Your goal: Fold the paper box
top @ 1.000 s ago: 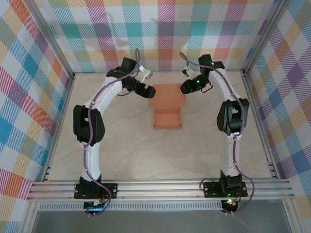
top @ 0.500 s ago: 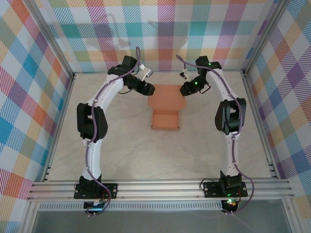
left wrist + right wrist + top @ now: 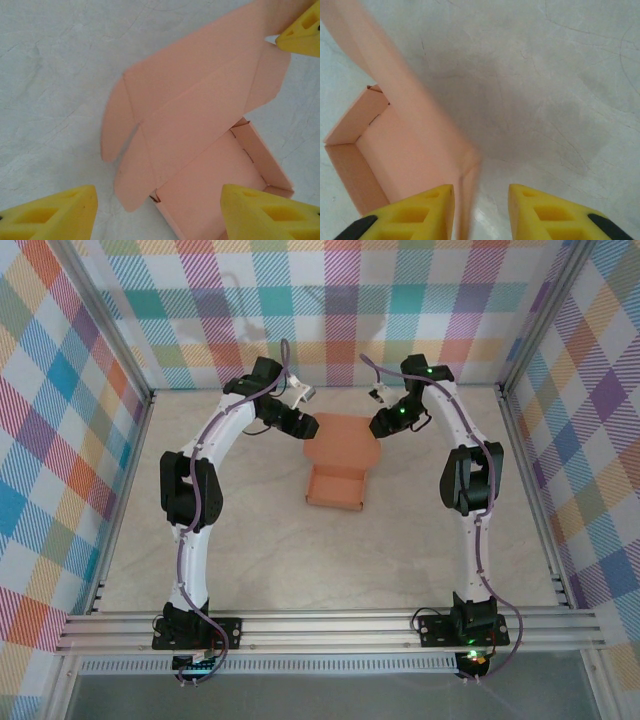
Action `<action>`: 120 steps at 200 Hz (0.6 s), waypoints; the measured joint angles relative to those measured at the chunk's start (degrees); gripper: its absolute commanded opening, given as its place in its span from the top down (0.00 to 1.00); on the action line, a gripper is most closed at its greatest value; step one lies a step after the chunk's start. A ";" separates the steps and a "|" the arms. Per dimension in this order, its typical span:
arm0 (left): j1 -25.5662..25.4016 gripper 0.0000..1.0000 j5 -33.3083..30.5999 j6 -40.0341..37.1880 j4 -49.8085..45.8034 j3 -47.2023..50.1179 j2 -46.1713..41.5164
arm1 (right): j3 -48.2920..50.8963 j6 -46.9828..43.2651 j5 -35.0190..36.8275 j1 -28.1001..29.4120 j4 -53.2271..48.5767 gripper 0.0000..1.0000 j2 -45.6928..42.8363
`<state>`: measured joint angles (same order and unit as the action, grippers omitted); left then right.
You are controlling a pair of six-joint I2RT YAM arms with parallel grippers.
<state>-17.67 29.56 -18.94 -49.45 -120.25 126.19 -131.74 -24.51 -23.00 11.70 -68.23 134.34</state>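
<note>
Pale table (image 3: 60, 60), paper box (image 3: 200, 110) beneath left gripper (image 3: 159, 192)

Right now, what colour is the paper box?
The paper box is plain salmon-orange, clearest in the left wrist view.

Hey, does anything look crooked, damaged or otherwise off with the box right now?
No damage shows. The box sits slightly rotated, its lid open, and the rounded side tabs splay outward rather than tucked in. A card edge of the lid stands between the right gripper fingers.
</note>
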 measured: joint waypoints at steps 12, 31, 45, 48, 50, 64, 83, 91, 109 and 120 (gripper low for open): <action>0.00 0.34 0.24 -0.02 0.02 -0.02 0.00 | -0.04 0.00 0.02 0.00 0.00 0.66 0.00; 0.04 0.34 1.14 -0.02 0.02 -0.04 0.11 | -0.04 0.00 0.04 0.00 -0.09 0.67 0.00; 0.09 0.34 1.62 -0.02 0.02 -0.11 0.44 | -0.07 -0.02 0.02 0.00 -0.42 0.68 0.00; 0.11 0.34 1.73 -0.02 0.02 -0.15 0.55 | -0.07 -0.02 0.00 0.00 -0.50 0.68 0.00; 0.11 0.34 1.84 -0.02 0.04 -0.17 0.61 | -0.07 -0.04 0.00 0.00 -0.57 0.68 0.04; 0.15 0.34 2.19 -0.02 0.02 -0.31 1.11 | -0.07 -0.17 -0.37 0.00 -1.07 0.69 0.17; 0.15 0.34 2.56 -0.02 0.02 -0.33 1.60 | -0.07 -0.39 -1.40 0.00 -1.90 0.71 0.33; 0.15 0.34 2.56 -0.02 0.02 -0.33 1.73 | -0.07 -0.44 -1.79 0.00 -2.14 0.71 0.33; 0.17 0.34 2.58 -0.02 0.02 -0.33 1.81 | -0.07 -0.55 -2.82 0.00 -2.82 0.68 0.33; 0.17 0.34 2.60 -0.02 0.02 -0.35 1.81 | -0.07 -0.83 -3.65 0.00 -3.26 0.68 0.33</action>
<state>-17.50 32.16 -18.96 -49.43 -120.60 128.01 -131.81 -25.34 -26.65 11.70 -71.48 134.67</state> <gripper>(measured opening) 0.661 0.314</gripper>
